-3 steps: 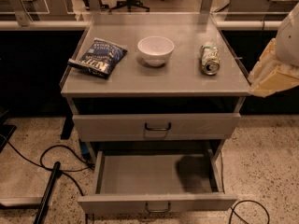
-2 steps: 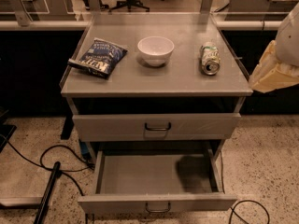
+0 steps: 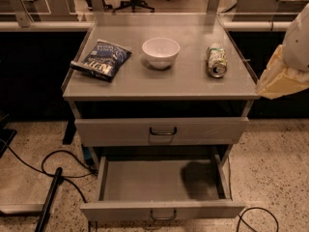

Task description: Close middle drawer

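The middle drawer is pulled far out toward me, below the shut top drawer. It is grey metal, with a shallow front panel and a small dark loop handle. Its inside is empty, with a dark shadow at the right. The lowest drawer is hidden under it. A white and tan part of my arm shows at the right edge, level with the cabinet top. My gripper is in view there.
On the cabinet top lie a blue snack bag, a white bowl and a can on its side. Black cables run over the speckled floor at the left, another cable at the lower right.
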